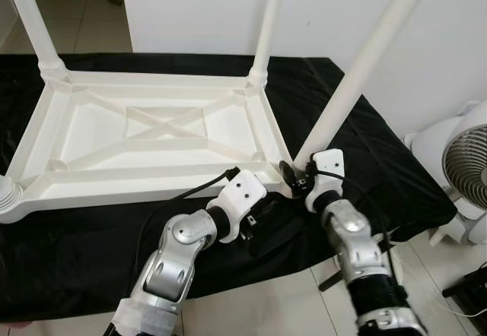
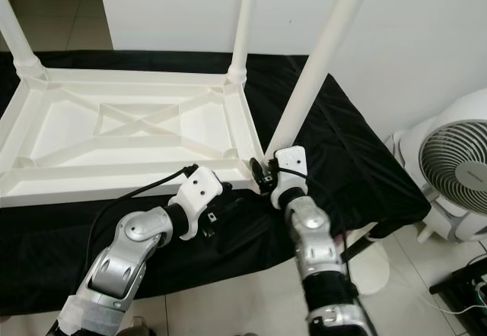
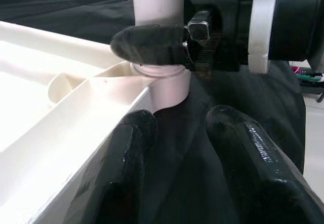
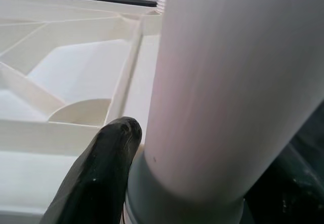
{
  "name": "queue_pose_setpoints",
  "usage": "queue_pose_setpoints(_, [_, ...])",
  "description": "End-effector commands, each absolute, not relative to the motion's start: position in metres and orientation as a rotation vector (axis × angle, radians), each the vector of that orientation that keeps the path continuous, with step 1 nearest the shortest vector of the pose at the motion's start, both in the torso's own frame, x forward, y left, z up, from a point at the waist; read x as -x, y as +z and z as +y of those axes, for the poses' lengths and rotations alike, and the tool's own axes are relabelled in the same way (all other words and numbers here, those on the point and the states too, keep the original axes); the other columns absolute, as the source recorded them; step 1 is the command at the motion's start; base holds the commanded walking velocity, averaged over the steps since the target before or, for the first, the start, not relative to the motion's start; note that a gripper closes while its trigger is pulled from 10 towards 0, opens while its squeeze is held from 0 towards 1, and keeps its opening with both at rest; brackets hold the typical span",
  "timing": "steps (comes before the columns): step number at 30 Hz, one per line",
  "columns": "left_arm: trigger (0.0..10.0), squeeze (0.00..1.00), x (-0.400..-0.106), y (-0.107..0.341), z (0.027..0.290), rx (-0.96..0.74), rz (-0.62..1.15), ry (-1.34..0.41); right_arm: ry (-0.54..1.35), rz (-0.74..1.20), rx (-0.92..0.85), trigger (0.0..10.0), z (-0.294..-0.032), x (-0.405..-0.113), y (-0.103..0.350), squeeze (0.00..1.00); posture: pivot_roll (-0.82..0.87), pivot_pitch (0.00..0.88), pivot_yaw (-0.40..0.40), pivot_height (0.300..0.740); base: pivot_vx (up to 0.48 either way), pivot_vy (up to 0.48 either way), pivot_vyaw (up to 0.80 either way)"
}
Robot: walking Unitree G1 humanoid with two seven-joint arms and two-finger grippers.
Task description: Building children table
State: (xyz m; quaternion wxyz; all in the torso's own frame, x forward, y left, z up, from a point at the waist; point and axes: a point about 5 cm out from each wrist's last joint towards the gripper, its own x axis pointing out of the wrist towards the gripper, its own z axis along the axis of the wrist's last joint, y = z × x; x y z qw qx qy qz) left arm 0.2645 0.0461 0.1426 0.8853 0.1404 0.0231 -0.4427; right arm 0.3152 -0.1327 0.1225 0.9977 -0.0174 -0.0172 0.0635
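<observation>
A white plastic children's table top [image 1: 114, 176] lies upside down on a black cloth [image 1: 76, 260]. Legs stand up from its far left corner [image 1: 30, 24] and far right corner [image 1: 268, 24]. At the near right corner a third leg [image 1: 358, 70] leans to the right. My right gripper [image 1: 293, 175] is shut on that leg's base, one black finger [image 3: 147, 46] wrapping it just above the socket. My left gripper [image 1: 266, 226] is open and low beside the same corner. One of its fingers [image 3: 126, 183] is against the table's edge, with only cloth between the two.
A white fan [image 1: 468, 172] stands on the tiled floor to the right, close to the cloth's edge. A white wall [image 1: 190, 9] runs behind the table. A threaded white leg stub [image 1: 6, 199] sits at the near left corner.
</observation>
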Motion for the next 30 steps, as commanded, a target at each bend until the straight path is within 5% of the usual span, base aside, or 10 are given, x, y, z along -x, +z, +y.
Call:
queue_pose_setpoints(1, [10.0,0.0,-0.266,0.141,0.045,-0.284,0.047,-0.841,-0.08,0.025,-0.004,10.0,-0.151,-0.306,0.112,0.0,0.07,0.061,-0.098,0.74,0.0,0.0,0.0])
queue_pose_setpoints(11, [10.0,0.0,-0.266,0.141,0.044,-0.282,0.047,-0.843,-0.016,0.03,-0.011,10.0,-0.136,-0.297,0.115,0.0,0.06,0.057,-0.103,0.74,0.0,0.0,0.0])
queue_pose_setpoints(12, [10.0,0.0,-0.266,0.141,0.044,-0.282,0.046,-0.841,-0.023,0.034,-0.007,10.0,-0.137,-0.297,0.115,1.0,0.06,0.057,-0.103,0.74,0.0,0.0,0.0])
queue_pose_setpoints(24, [10.0,0.0,-0.267,0.142,0.044,-0.276,0.042,-0.826,0.228,-0.015,-0.046,10.0,-0.147,-0.308,0.132,1.0,0.07,0.046,-0.118,0.74,0.0,0.0,0.0])
queue_pose_setpoints(25, [10.0,0.0,-0.267,0.142,0.044,-0.278,0.042,-0.826,0.306,-0.016,-0.005,10.0,-0.151,-0.309,0.132,0.0,0.07,0.044,-0.116,0.74,0.0,0.0,0.0])
queue_pose_setpoints(30, [10.0,0.0,-0.267,0.141,0.045,-0.286,0.044,-0.829,0.489,0.001,0.08,10.0,-0.16,-0.309,0.131,0.0,0.07,0.042,-0.107,0.74,0.0,0.0,0.0])
